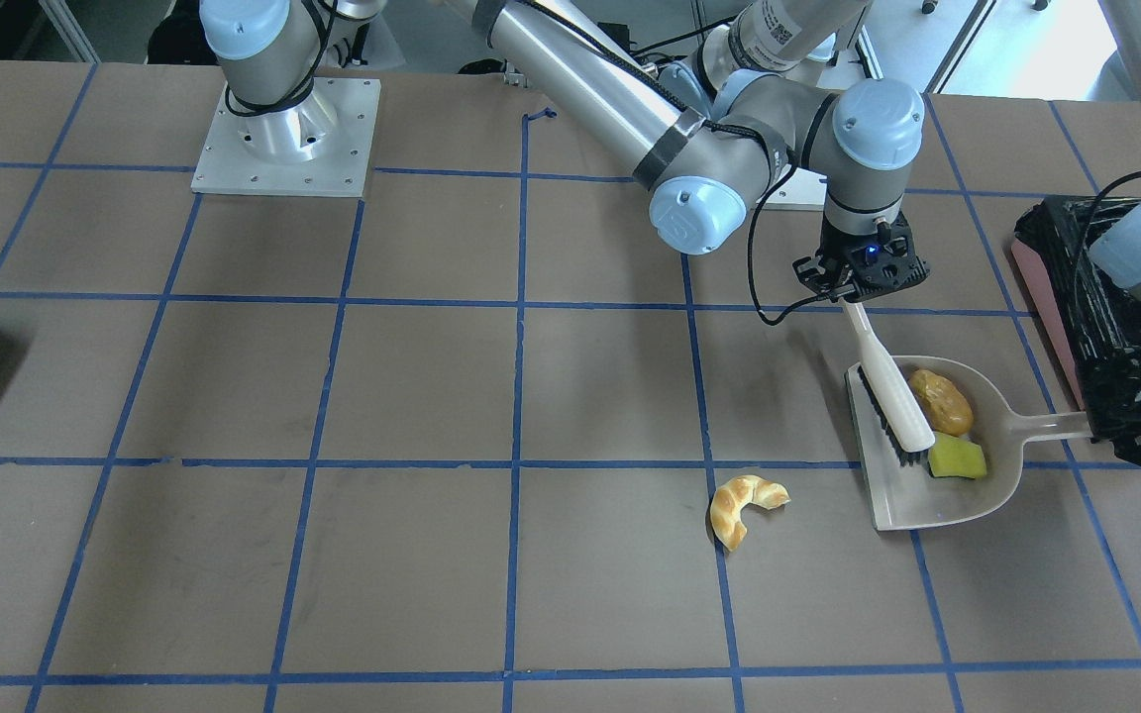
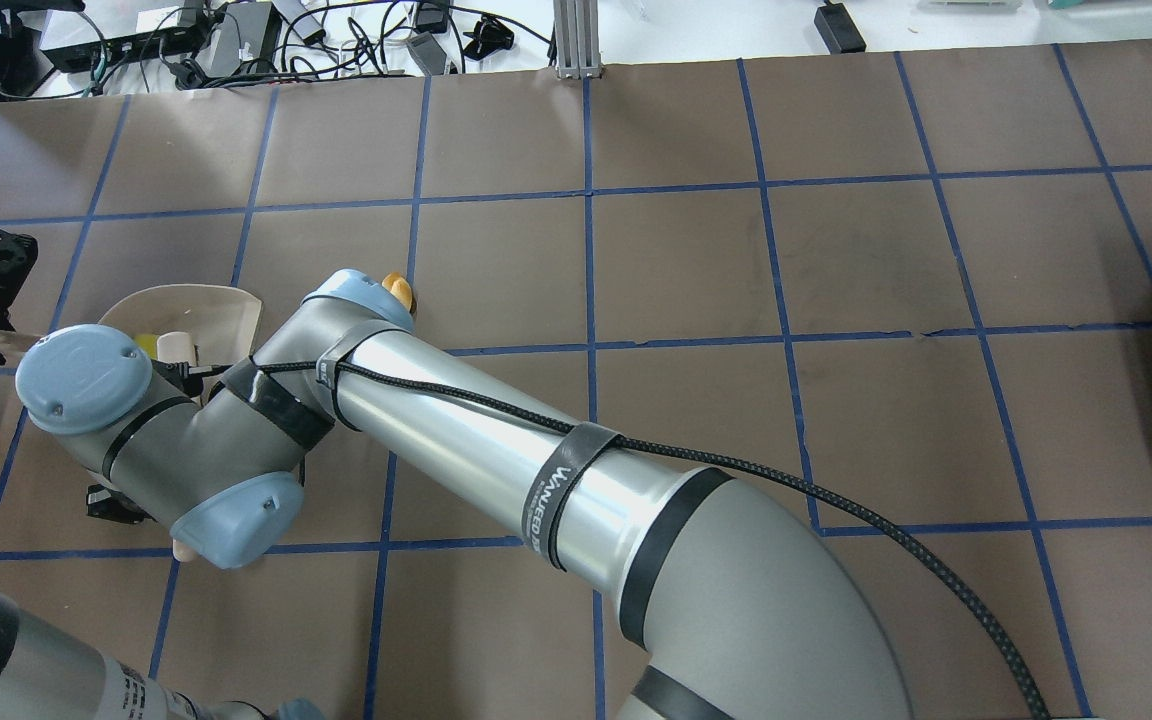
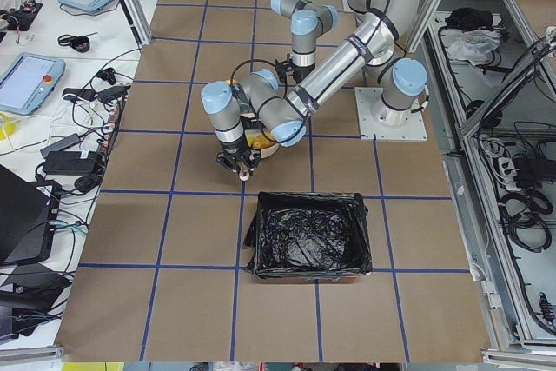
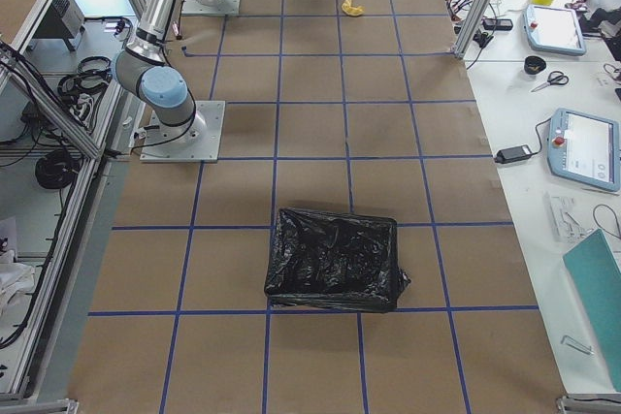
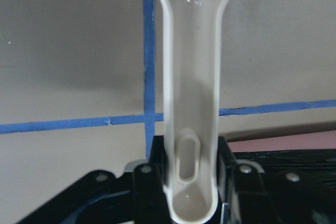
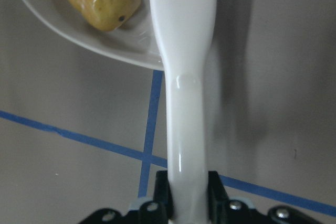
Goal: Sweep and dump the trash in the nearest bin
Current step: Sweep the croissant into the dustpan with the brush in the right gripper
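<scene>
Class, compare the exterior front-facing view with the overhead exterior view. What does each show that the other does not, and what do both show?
Only front-facing: the potato piece lying in the dustpan, the whole croissant piece, and the right tool clamping the brush handle.
Only overhead: cables and devices along the far side. Here the right arm covers most of the action.
Both: the dustpan and the yellow-green wedge in it.

I am counting three pieces of trash: one golden-brown potato-like piece, one yellow-green wedge, one tan croissant piece. I am also counting one dustpan and one brush. Two black-lined bins are standing here: one left bin, one right bin.
</scene>
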